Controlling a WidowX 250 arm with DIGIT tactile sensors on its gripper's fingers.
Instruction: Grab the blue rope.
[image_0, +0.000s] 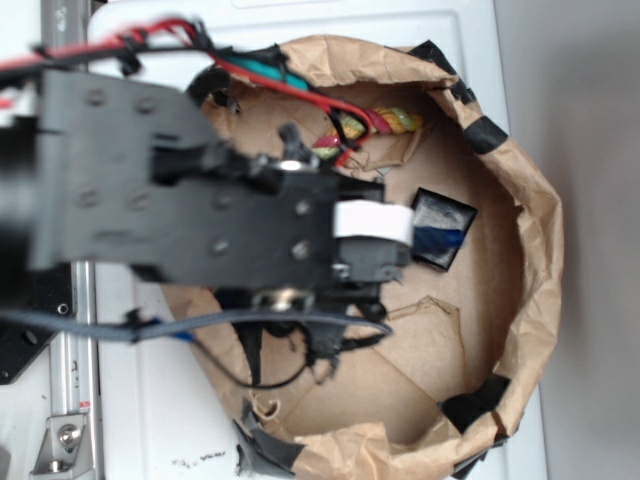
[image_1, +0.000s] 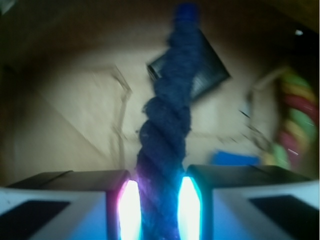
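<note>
In the wrist view the blue rope (image_1: 167, 120), thick, dark navy and twisted, runs up from between my two fingers, which press on it from both sides. My gripper (image_1: 159, 207) is shut on the rope, which hangs away over the brown paper floor. In the exterior view the arm and gripper (image_0: 340, 290) cover the left half of the paper-lined bowl, and only the rope's blue end shows past them, over the black square.
A brown paper bowl (image_0: 530, 250) with black tape patches rings the area. A black square object (image_0: 440, 228) lies to the right of the gripper and also shows in the wrist view (image_1: 207, 70). A red-yellow-green striped rope (image_0: 385, 125) lies at the back. A bright blue sponge (image_1: 235, 159) lies near the striped rope (image_1: 295, 120).
</note>
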